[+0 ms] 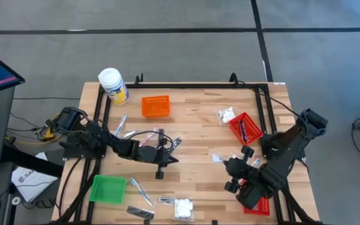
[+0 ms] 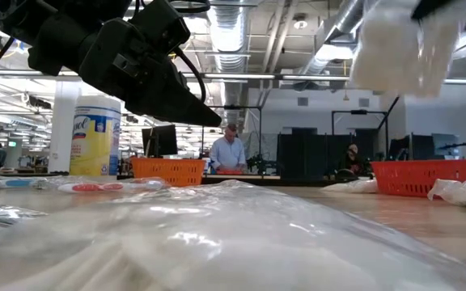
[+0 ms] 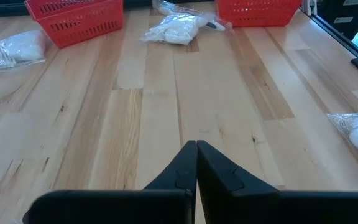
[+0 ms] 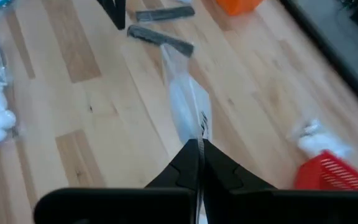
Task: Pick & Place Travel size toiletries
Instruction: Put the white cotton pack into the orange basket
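Clear wrap is all the right gripper (image 4: pixel 199 144) pinches: the white packet (image 4: pixel 188 109) dangles above the table (image 1: pixel 199 134) near the red basket (image 1: pixel 245 127) and could slip free. The left gripper (image 3: pixel 196 146) waits mid-table, fingers pressed together, empty.

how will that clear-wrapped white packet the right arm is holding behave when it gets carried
The clear-wrapped white lumpy packet is pinched at one end by the right gripper, so it probably droops and swings. It looks soft and light. The glossy film may be slippery and could slide from the fingers.
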Tool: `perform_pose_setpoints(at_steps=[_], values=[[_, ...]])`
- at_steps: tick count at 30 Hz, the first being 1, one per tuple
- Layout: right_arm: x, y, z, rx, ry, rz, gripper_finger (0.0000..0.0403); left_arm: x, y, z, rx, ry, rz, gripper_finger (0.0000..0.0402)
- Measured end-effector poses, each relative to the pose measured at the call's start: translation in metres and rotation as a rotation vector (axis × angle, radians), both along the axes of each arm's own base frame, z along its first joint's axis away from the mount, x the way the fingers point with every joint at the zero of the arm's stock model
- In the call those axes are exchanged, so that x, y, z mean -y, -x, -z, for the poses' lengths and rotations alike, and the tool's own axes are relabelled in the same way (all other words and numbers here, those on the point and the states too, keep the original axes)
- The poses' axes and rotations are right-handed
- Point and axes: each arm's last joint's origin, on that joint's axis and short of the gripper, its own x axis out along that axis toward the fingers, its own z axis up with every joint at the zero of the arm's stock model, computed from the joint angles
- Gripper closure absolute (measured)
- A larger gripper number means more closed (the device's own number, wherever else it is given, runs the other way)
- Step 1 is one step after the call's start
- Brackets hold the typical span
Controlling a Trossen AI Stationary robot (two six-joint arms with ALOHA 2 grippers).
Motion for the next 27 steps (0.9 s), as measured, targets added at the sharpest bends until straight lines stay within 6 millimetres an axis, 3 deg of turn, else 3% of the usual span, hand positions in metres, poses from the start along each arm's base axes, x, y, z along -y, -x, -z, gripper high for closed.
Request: perform_pose_setpoints(at_steps=[3, 9, 15, 21, 27], values=[[0.019, 0.015, 0.015, 0.005, -0.004, 0.058, 0.0403, 0.000, 0.000, 0.000, 0.000, 0.000, 0.000, 0.0399], [0.071, 0.059, 0.011, 0.078, -0.032, 0.257, 0.0403, 0.000, 0.000, 0.000, 0.000, -0.001, 0.001, 0.0399], [0.109, 0.081, 0.014, 0.189, -0.171, 0.352, 0.0403, -0.001, 0.000, 0.000, 0.000, -0.002, -0.003, 0.0399], [0.119, 0.083, 0.006, 0.280, -0.230, 0.169, 0.0403, -0.001, 0.000, 0.000, 0.000, -0.002, -0.004, 0.0399], [0.111, 0.060, -0.013, 0.395, -0.173, -0.074, 0.0403, -0.002, 0.000, 0.000, -0.004, -0.020, 0.004, 0.0399]])
